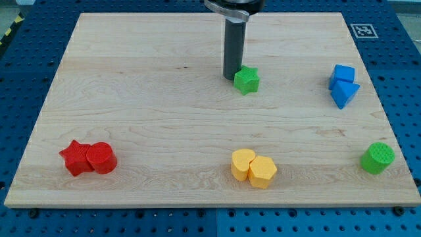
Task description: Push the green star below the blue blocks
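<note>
My tip (230,78) is being pressed against the far left side of the green star (247,80). There are no fingers here, only a straight rod, so nothing is being pinched. The star is being kept near the middle of the board (131,105), a bit to the far side. The blue blocks (343,85) are sitting well apart from it on the right, touching each other. A spot just nearer than the blue blocks is being aimed at. For a good push, the star is best being shoved to the right and a little nearer, from behind its middle, so it is not being spun away. The green round block (377,158) should not be bumped.
</note>
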You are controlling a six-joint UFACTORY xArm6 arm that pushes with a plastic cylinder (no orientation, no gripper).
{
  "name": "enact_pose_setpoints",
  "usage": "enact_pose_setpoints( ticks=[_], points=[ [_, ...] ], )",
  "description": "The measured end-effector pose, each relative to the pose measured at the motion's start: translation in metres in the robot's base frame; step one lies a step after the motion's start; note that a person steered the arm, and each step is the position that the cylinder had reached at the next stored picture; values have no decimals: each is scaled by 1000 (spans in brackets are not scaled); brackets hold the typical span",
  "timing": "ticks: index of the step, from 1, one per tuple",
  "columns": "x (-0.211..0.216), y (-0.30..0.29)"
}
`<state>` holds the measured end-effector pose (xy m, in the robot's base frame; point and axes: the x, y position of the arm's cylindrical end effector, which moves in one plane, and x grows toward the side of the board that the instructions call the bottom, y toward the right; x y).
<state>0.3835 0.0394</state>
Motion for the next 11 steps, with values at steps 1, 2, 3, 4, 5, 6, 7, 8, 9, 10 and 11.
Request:
enact_pose_setpoints(
  ticks=[1, 2, 3, 4, 5, 6, 7, 8, 9, 10, 11],
  points=[
    [12, 13],
    [26, 42],
    [38, 81],
    [50, 118],
    [60, 133],
    [60, 133],
    [61, 123],
    [66, 105],
    [80, 107],
    [98, 146],
    [109, 188]
  ],
)
